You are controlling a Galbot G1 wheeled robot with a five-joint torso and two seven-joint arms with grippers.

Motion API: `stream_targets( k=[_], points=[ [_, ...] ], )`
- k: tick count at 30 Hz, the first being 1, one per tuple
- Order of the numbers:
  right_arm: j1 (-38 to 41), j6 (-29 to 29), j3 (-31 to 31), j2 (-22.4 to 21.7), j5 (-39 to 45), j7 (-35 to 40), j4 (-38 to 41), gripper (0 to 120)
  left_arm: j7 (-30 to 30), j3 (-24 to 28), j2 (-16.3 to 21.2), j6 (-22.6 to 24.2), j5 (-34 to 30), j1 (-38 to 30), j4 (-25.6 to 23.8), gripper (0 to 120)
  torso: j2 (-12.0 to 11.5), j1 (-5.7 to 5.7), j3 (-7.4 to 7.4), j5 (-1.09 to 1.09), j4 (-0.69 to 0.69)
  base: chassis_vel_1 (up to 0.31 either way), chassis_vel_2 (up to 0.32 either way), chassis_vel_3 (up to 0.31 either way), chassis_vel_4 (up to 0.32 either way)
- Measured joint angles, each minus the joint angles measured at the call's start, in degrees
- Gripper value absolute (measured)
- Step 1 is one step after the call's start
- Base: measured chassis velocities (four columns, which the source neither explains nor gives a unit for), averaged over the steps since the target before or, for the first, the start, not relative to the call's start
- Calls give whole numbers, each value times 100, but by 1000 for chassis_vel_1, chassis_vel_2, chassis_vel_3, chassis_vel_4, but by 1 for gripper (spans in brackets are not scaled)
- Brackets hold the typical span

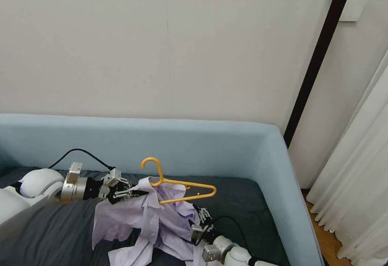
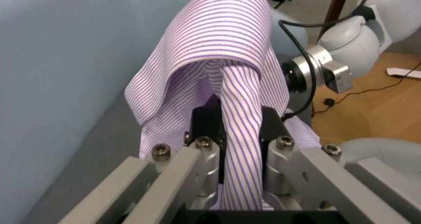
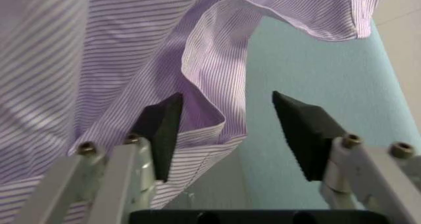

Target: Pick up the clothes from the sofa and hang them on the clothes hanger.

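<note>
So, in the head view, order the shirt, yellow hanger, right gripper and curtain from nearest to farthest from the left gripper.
1. Shirt, held in the left gripper.
2. Yellow hanger, just to its right.
3. Right gripper, lower right.
4. Curtain, far right.

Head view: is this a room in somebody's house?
Likely a home living room: a pale blue sofa, white curtains beside it, and a striped shirt, held by the left gripper, with a yellow hanger.

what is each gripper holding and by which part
Left gripper pinches a fold of the striped shirt; right gripper is open, holding nothing.
</note>
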Motion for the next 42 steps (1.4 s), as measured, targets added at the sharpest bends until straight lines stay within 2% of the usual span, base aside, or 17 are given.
stream_targets(
  k=[1,2,6,10,11,12,15,21,26,36,42],
  points=[
    [0,0,0,0,0,0,0,52,0,0,0,0,0,0,0,7,0,0,0,0,0,0,0,0,0],
    [13,-1,1,5,8,7,-15,45,1,4,4,3,-1,5,-14,7,0,0,0,0,0,0,0,0,0],
    [50,-12,-32,12,30,-2,-68,31,9,6,17,7,-2,33,-46,7,0,0,0,0,0,0,0,0,0],
    [53,-13,-49,20,25,-7,-97,24,11,6,18,10,-5,48,-53,7,0,0,0,0,0,0,0,0,0],
    [53,-15,-74,41,-15,0,-121,11,12,4,18,16,-5,56,-49,7,0,0,0,0,0,0,0,0,0],
    [53,-15,-74,41,-15,0,-121,11,12,4,18,16,-5,56,-49,7,0,0,0,0,0,0,0,0,0],
    [58,-20,-173,58,-62,-21,-155,0,26,37,29,22,7,43,-39,7,0,0,0,0,1,0,0,0,0],
    [75,-61,-251,68,67,-53,-221,0,29,37,58,33,17,64,-98,7,0,0,0,0,0,0,0,0,0],
    [18,-123,-105,43,452,1,-153,0,30,-246,120,6,27,381,-98,7,0,0,0,0,1,0,0,0,0],
    [-145,-497,612,-218,2239,206,619,0,251,-345,93,-229,253,235,189,7,0,0,0,0,0,0,0,0,0],
    [-145,-582,910,-421,2702,208,1021,0,372,-354,83,-310,345,164,260,7,0,0,0,0,0,0,0,0,0]
  ],
)
